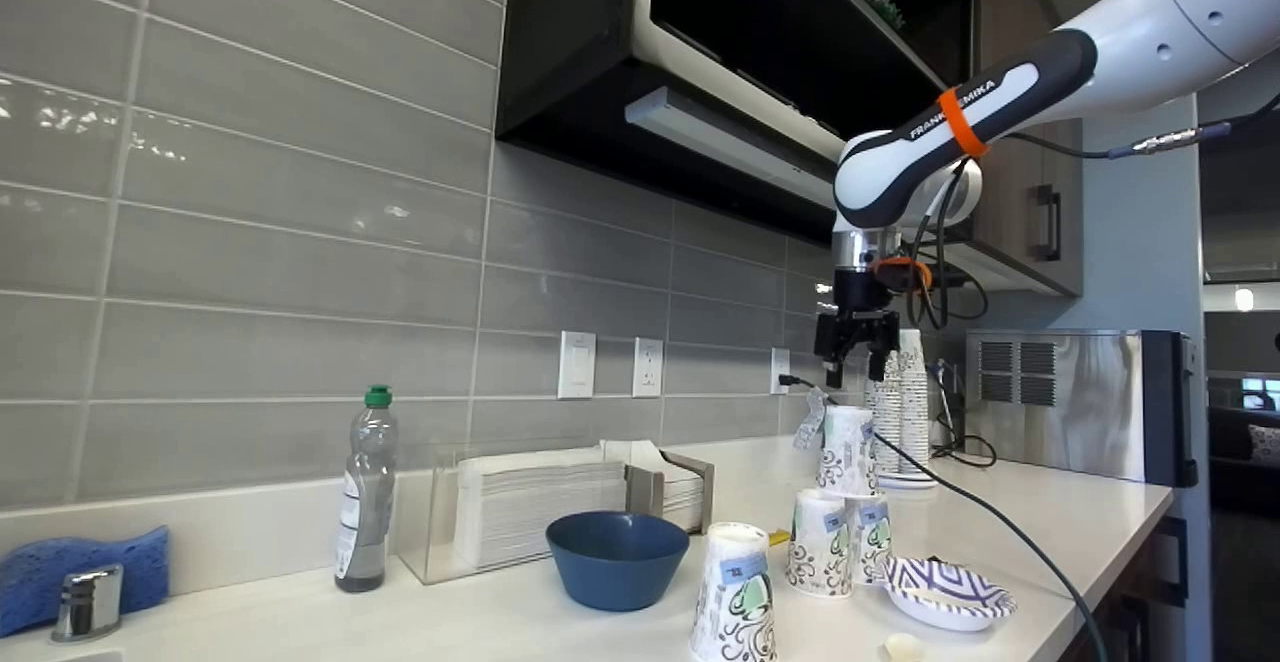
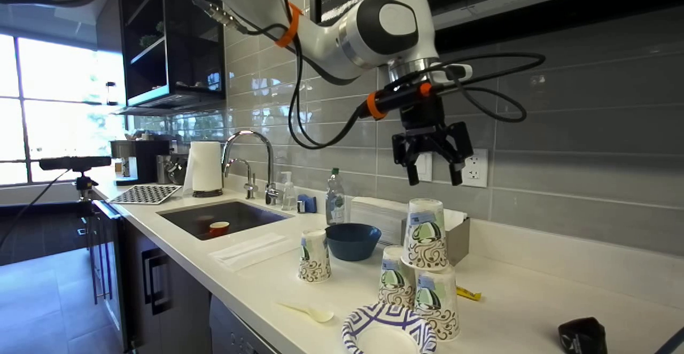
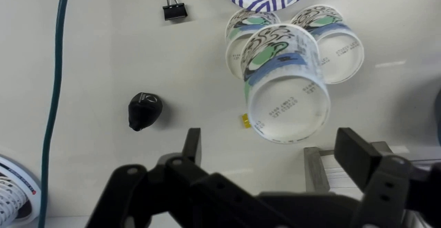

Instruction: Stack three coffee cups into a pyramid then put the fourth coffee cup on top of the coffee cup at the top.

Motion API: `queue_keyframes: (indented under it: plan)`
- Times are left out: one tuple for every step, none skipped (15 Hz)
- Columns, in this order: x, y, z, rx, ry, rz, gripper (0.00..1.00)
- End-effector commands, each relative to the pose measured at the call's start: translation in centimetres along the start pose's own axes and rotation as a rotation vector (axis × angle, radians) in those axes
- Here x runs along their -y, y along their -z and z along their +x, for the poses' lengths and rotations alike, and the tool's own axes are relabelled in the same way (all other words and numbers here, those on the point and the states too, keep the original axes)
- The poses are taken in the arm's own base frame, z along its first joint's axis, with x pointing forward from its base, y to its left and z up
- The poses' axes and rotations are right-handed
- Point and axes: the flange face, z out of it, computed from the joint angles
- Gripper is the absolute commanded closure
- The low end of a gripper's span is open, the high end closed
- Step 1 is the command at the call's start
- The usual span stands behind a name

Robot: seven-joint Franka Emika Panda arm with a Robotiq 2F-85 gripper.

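Note:
Two white, patterned coffee cups stand upside down side by side, the left one (image 2: 396, 276) and the right one (image 2: 437, 300) in an exterior view. The coffee cup at the top (image 2: 425, 236) rests upside down across both; it also shows in the wrist view (image 3: 286, 111). The fourth coffee cup (image 1: 738, 597) stands upside down on the counter, apart from the pyramid; it also shows in an exterior view (image 2: 314, 255) and is out of the wrist view. My gripper (image 2: 434, 180) is open and empty, pointing down above the top cup without touching it.
A dark-blue bowl (image 2: 354, 240) stands behind the fourth cup. A patterned dish (image 1: 950, 592) lies close to the pyramid. A napkin holder (image 1: 540, 512) and a bottle (image 1: 368, 492) stand near the wall. A green cable (image 3: 57, 76) and a black object (image 3: 144, 111) lie on the counter.

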Motion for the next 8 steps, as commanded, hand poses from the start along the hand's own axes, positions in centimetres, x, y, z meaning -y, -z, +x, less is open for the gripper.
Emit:
queue_keyframes:
  plan:
    - [3.2, 2.7, -1.8, 0.021, 0.061, 0.050, 0.00]
    - [4.4, 3.0, -2.3, 0.035, 0.083, 0.066, 0.00]
    - [5.6, 3.2, -2.8, 0.049, 0.107, 0.081, 0.00]
    - [7.0, 3.2, -3.2, 0.062, 0.138, 0.094, 0.00]
    - [8.3, 3.0, -3.7, 0.074, 0.166, 0.103, 0.00]
    - [9.8, 2.6, -4.1, 0.086, 0.205, 0.115, 0.00]
    - [11.0, 2.2, -4.2, 0.069, 0.248, 0.111, 0.00]
    - [9.5, 2.7, -3.0, 0.072, 0.186, 0.086, 0.00]
